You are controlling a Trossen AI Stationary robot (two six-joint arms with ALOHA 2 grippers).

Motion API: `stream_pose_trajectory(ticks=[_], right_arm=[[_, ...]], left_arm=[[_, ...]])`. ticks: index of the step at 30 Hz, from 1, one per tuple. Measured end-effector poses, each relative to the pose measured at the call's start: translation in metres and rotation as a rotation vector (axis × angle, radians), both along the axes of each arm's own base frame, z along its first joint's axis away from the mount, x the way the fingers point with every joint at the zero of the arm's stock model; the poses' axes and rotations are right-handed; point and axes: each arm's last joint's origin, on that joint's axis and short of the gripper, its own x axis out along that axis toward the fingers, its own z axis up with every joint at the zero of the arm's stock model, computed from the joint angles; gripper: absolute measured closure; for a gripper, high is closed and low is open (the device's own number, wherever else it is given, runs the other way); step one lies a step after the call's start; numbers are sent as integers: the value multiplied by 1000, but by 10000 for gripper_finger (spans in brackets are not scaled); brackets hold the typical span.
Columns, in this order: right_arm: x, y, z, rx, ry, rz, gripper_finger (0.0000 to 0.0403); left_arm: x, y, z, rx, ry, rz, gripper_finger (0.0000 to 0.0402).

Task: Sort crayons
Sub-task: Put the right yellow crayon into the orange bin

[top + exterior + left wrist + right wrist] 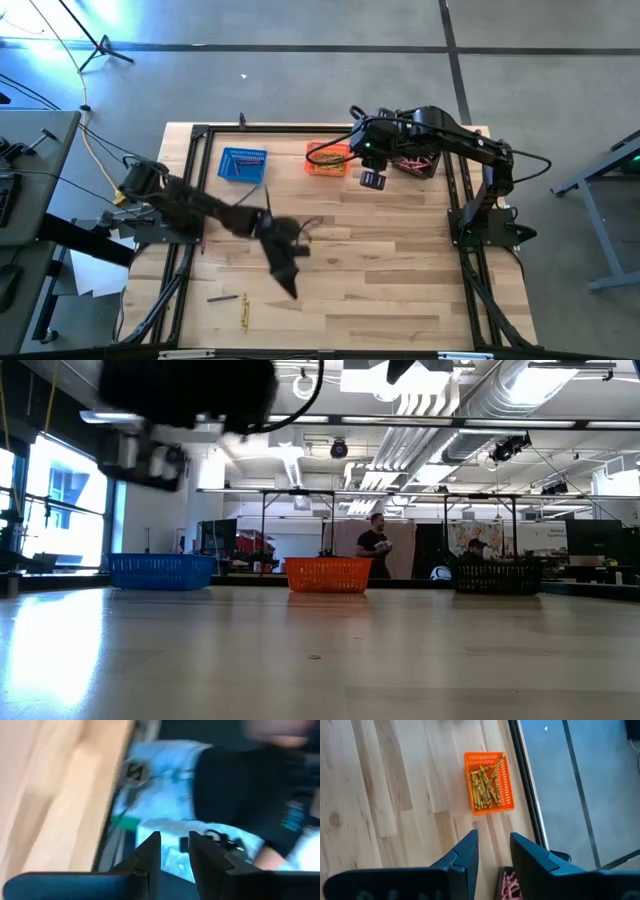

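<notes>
Three loose crayons lie flat on the table near its front left: a dark one (222, 297) and two yellow ones (244, 312). My left gripper (292, 288) is just to their right, above the table, blurred; its fingers (150, 852) stand open with nothing between them. My right gripper (372, 181) hangs open and high between the orange basket (328, 158) and the black basket (415, 163). The orange basket (489, 782) holds several yellow crayons (485, 787). Pink crayons (509, 887) show in the black basket.
A blue basket (242, 165) stands at the far left, in a row with the orange and black ones (497, 576). Black frame rails (190, 200) run along the table's left and right sides. The middle of the wooden table is bare. A person (375, 545) stands far behind.
</notes>
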Motion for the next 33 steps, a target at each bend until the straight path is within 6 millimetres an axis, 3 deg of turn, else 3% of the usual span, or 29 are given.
stream_pose_trajectory(ticks=[8,21,25,33], right_arm=[[0,0,0,-22,23,51,304],[0,0,0,-37,33,84,304],[1,0,1,-39,27,87,304],[2,0,1,-40,11,85,304]], left_arm=[[-37,-59,-25,179,446,228,316],[-90,-137,-23,17,805,589,316],[-103,-148,-20,81,891,562,316],[-110,-143,-20,238,954,622,316]])
